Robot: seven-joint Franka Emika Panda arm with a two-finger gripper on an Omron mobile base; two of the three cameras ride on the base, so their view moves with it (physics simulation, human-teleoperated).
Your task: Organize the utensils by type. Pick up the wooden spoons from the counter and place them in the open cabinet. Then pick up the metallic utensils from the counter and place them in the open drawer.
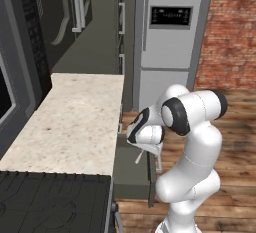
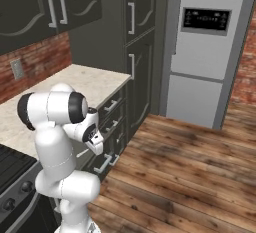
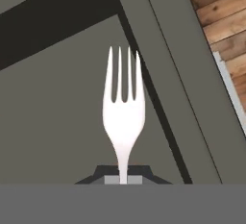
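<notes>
The arm is folded low beside the counter (image 1: 75,122), its hand reaching down over the open drawer (image 1: 131,169) that juts from the cabinet front just below the counter's edge, which fits the last part of the task: a metal piece goes into that drawer. From the hand view, a white fork (image 3: 123,107) stands straight out ahead of the fingers (image 3: 123,180), tines pointing away, with the drawer's flat grey floor behind it and its side wall running diagonally past on the right toward the wooden floor (image 3: 221,21). The fingers are clenched tight on the narrow neck of the fork, so it is carried handle-first in the hand, head hanging free over the drawer's inside. In the left base view a thin pale sliver, probably the same fork, pokes out under the hand above the drawer. Held this way, over the cavity, the fork looks ready to be let go; whether it touches the drawer floor I cannot tell. The counter top visible here carries no utensils.
</notes>
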